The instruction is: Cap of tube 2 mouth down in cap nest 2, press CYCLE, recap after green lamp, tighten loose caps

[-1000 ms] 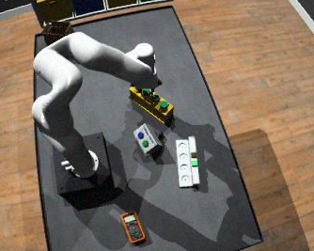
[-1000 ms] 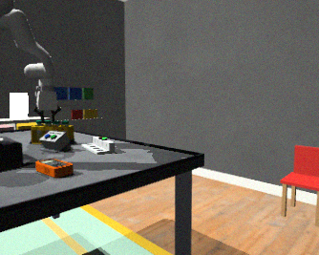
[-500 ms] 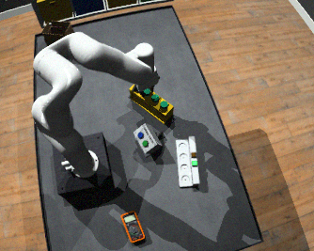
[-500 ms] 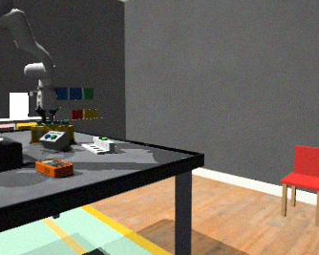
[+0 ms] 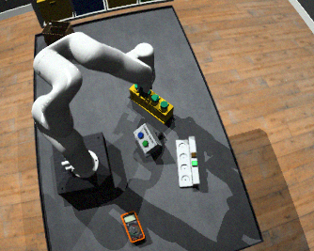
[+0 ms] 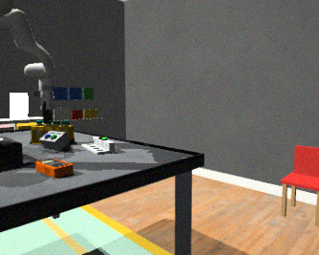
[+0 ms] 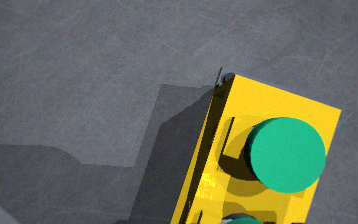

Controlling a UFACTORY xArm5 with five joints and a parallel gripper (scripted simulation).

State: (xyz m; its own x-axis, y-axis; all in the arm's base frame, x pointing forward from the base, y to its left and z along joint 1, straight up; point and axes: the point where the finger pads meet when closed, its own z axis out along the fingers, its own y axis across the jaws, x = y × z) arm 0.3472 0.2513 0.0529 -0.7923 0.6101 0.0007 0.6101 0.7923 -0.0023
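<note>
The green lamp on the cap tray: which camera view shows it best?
The top view: the lit green lamp shows plainly on the white cap tray. The exterior view shows it only as a small green spot. The wrist view misses it.

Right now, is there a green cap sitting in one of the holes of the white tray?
No, in the top view all four round nests of the white cap tray are bare, and the green caps sit on the yellow station.

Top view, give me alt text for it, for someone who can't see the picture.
A white arm reaches from its black base across a dark table to the left end of a yellow tube block with green caps. Nearer lie a grey key box with blue and green keys, a white cap tray with a green lamp lit, and an orange meter.
</note>
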